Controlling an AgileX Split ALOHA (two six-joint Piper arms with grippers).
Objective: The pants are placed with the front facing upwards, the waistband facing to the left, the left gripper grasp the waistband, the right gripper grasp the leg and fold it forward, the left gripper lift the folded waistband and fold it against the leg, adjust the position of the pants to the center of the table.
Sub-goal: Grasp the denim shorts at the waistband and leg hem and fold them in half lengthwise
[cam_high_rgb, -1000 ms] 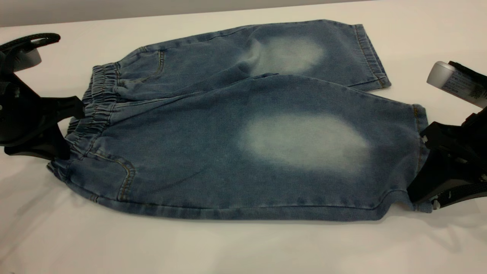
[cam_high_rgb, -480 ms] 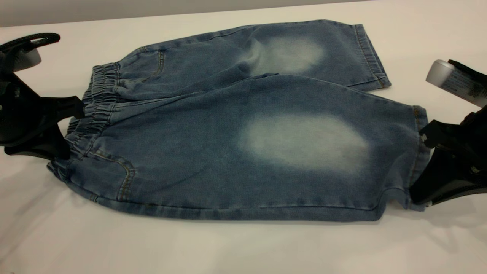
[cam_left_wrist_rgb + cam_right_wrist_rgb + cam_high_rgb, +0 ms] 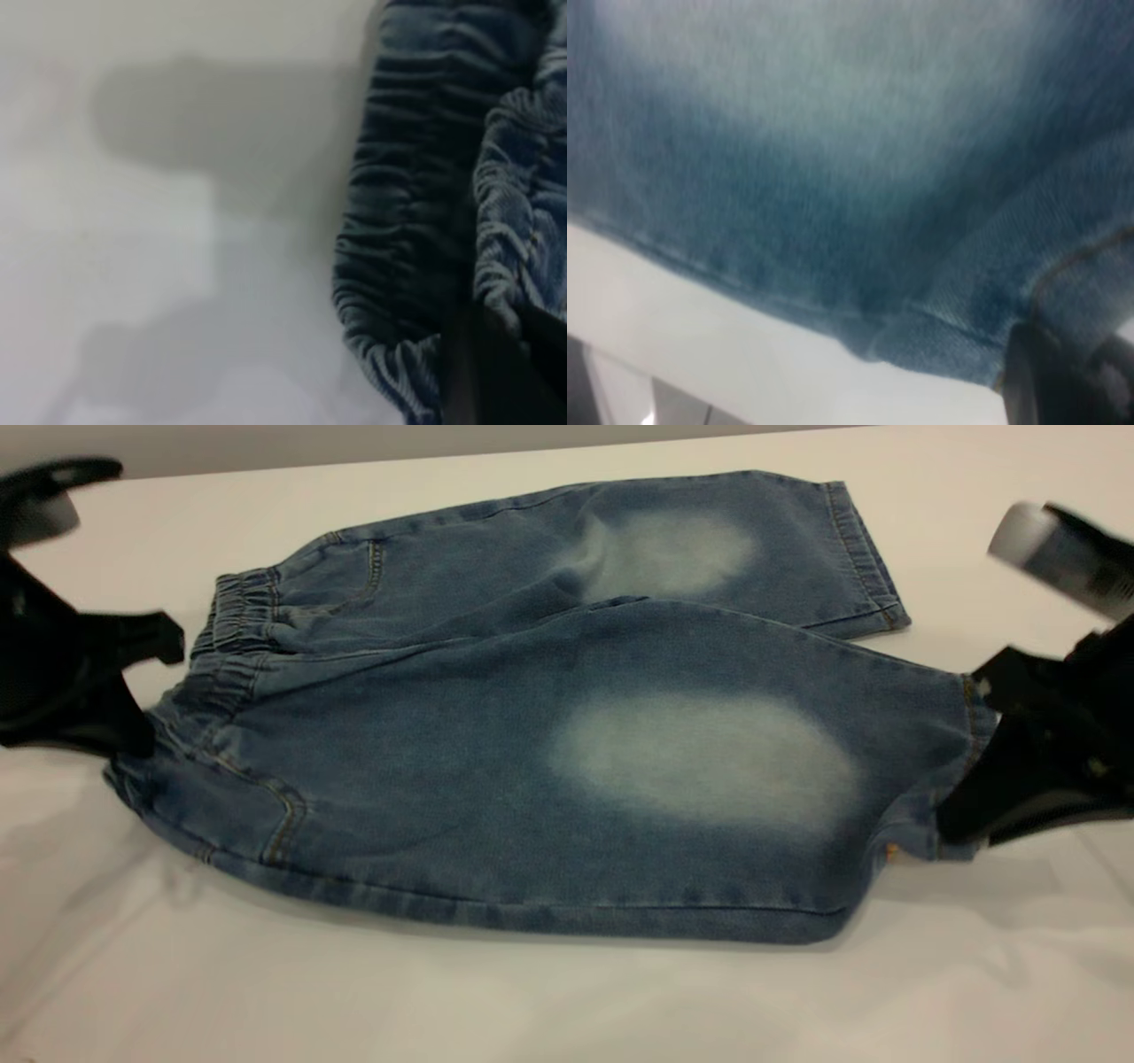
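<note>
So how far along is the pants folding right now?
Done: the pants lie front up, waistband toward the left. In hand: the left gripper grips the waistband corner, and the right gripper grips the near leg's hem, both lifted slightly off the table. Left: both folds and centering.
</note>
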